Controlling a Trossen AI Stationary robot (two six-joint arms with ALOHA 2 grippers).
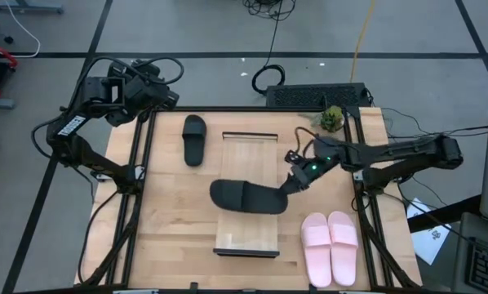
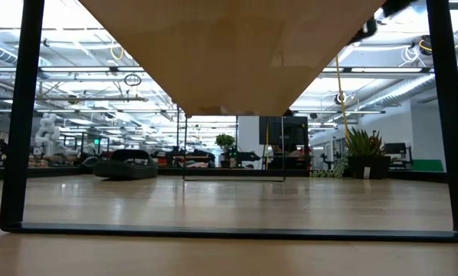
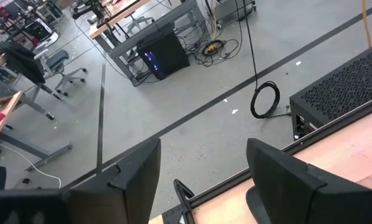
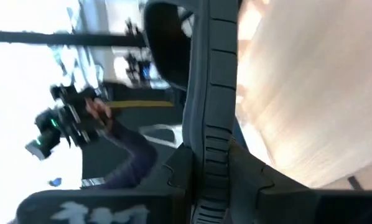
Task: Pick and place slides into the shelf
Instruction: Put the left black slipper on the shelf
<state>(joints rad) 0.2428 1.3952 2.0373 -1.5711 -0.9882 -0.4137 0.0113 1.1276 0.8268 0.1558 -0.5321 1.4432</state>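
The right tool (image 1: 291,184) is clamped on the heel edge of a black slide (image 1: 246,197), which lies crosswise over the shelf (image 1: 246,159) in the middle of the counter (image 1: 170,229). To place it well, the arm should lower it flat onto the slats, fully inside the frame, before letting go. The other black slide (image 1: 194,139) and the pink pair (image 1: 330,246) wait on the counter. The left tool (image 3: 201,180) hangs open past the far left corner.

Black slide (image 1: 246,197) in the right gripper (image 1: 286,186) lies crosswise over the shelf (image 1: 248,159), blocking its middle. Far and near slats are bare; pink pair (image 1: 330,246) crowds the near-right corner.
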